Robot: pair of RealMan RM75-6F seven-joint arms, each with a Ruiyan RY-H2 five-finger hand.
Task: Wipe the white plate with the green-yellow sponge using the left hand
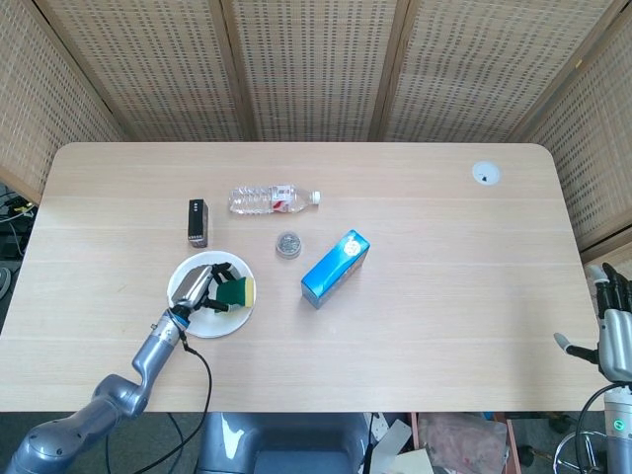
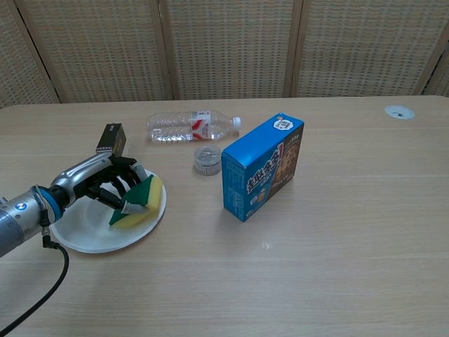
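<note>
The white plate lies on the table at the near left. My left hand is over it and holds the green-yellow sponge, which lies on the plate's right side, green side up. My right hand hangs off the table's right edge, fingers apart, holding nothing; the chest view does not show it.
A black box stands just behind the plate. A clear water bottle lies further back. A small round tin and a blue carton sit to the plate's right.
</note>
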